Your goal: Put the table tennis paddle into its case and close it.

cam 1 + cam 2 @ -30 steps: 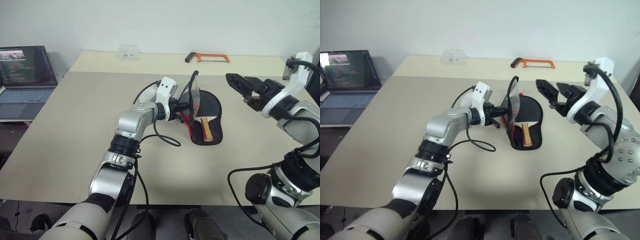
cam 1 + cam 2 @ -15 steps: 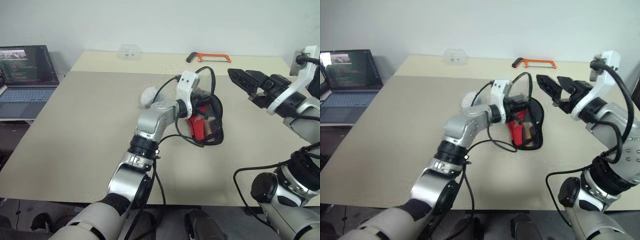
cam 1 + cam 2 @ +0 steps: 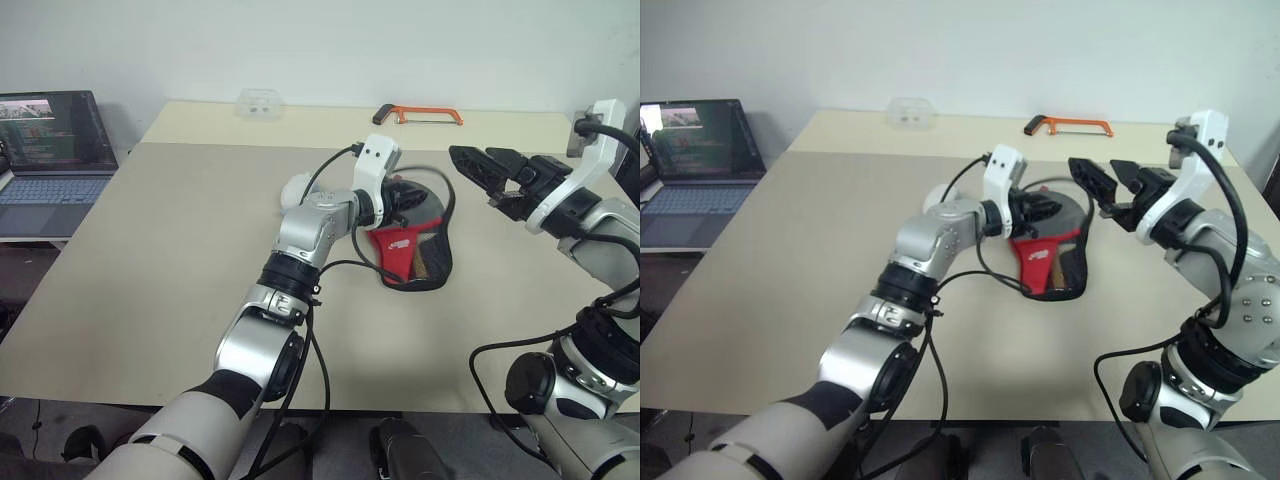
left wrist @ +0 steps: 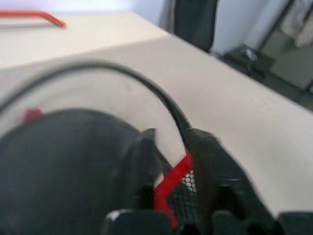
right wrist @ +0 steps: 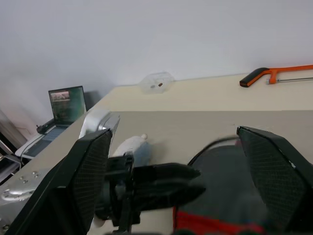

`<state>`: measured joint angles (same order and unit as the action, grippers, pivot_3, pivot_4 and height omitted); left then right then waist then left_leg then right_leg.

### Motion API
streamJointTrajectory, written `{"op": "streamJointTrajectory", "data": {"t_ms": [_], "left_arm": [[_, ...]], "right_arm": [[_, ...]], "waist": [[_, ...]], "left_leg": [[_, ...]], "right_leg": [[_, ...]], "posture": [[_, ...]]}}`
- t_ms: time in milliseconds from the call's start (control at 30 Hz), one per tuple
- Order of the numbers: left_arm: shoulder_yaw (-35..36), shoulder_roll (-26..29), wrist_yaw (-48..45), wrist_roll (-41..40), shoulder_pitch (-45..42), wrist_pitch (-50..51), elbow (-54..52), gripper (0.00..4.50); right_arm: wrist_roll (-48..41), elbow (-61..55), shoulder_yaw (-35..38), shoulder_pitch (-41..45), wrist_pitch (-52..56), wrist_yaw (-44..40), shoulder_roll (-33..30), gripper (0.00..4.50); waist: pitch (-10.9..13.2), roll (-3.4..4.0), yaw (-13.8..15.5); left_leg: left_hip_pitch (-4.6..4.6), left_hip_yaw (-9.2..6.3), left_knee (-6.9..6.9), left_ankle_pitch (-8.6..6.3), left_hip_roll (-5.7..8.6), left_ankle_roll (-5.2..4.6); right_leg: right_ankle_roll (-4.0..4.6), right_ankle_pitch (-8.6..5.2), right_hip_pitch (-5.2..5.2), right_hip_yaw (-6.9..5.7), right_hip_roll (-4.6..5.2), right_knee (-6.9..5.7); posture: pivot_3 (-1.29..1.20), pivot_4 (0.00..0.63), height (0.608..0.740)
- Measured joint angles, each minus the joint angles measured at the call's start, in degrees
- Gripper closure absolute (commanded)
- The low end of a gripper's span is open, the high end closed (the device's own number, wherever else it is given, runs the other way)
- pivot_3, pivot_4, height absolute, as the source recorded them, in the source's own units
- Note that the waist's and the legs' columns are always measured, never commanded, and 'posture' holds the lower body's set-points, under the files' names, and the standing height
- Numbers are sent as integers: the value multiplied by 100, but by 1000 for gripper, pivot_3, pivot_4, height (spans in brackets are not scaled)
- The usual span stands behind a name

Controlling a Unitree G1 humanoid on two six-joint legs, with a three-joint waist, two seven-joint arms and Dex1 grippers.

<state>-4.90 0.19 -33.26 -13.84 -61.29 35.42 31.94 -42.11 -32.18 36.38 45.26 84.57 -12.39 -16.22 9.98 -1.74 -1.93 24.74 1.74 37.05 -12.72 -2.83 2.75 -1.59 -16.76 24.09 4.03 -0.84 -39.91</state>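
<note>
Left eye view: the flap of the case (image 3: pixel 415 250), which stood upright a second ago with the paddle showing beneath it, now lies down over the paddle. Only a sliver of the paddle's pale wood handle (image 3: pixel 422 262) peeks from the open edge at the near end of the case. The case rests flat on the desk (image 3: pixel 170 260), near its middle and toward the robot's right. So the paddle looks to be inside and the lid folded over; judging from the gap at the edge, the zipper is not yet drawn, and that is what remains.

The left hand (image 3: pixel 408 194) has swung across to the right with the flap and now sits over the far, round end of the case. In the left wrist view its fingers (image 4: pixel 208 161) stand somewhat apart, with the red edge and black mesh of the case between them; they seem to be loosening, and whether they still pinch the fabric I cannot tell.

The right hand (image 3: pixel 487 167) hovers above the desk just beyond the case, fingers spread wide, holding nothing and touching nothing.
</note>
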Motion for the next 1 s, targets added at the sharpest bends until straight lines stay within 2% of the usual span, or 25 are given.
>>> {"op": "streamJointTrajectory", "data": {"t_ms": [67,133,300,367,467,567,633,733,833,1000], "left_arm": [[-118,43,40,104,98,48,-6,1340],[-179,88,116,204,113,44,-6,762],[-40,122,180,213,114,-98,-110,762],[165,200,-57,-103,123,-49,-390,762],[329,736,-780,-579,175,172,-1175,762],[368,1507,-1459,-874,337,411,-1743,762],[349,2251,-1887,-896,516,478,-1901,762],[472,2784,-1959,-812,622,516,-1830,762],[485,2958,-1794,-618,666,421,-1768,762],[491,2927,-1277,-388,899,429,-1572,762]], "right_arm": [[-12,11,-18,-15,-39,0,-11,0],[-16,51,-60,-28,-51,0,-31,0],[-23,163,-195,-80,-153,2,-93,0],[-65,210,-207,-103,-160,-3,-146,0],[-76,422,-202,-240,-166,-11,-394,0],[63,930,-97,-320,-163,122,-566,0],[269,1383,51,-376,-164,314,-607,0],[291,1560,90,-390,-164,383,-565,0],[231,1552,-134,-258,-160,368,-410,0],[268,1574,-739,-231,-127,410,-217,0]], "waist": [[0,0,1],[0,0,1],[0,0,7],[0,0,0],[0,1,-15],[-2,4,-43],[-2,4,-83],[0,7,-82],[0,7,-77],[0,7,-72]], "left_leg": [[0,0,1,0,0,1],[0,0,1,0,0,0],[1,1,0,0,0,0],[2,2,0,0,0,0],[0,3,-3,1,-2,2],[-7,5,-2,5,-3,7],[-11,4,-2,7,-3,8],[-9,1,-1,7,-3,7],[-7,-1,0,7,-2,7],[0,-2,1,7,-3,6]], "right_leg": [[0,0,0,0,0,-1],[0,0,0,0,0,-1],[0,0,0,0,1,2],[0,0,1,1,1,2],[0,0,1,1,0,1],[0,0,-1,4,0,-2],[0,0,-1,6,1,-8],[1,0,-1,2,1,-8],[0,0,-3,1,3,-5],[1,0,-1,-3,4,-4]], "posture": [[0,150,740],[0,150,740],[0,150,740],[0,150,740],[0,150,740],[0,150,740],[0,150,740],[0,150,740],[0,150,740],[0,150,740]]}}
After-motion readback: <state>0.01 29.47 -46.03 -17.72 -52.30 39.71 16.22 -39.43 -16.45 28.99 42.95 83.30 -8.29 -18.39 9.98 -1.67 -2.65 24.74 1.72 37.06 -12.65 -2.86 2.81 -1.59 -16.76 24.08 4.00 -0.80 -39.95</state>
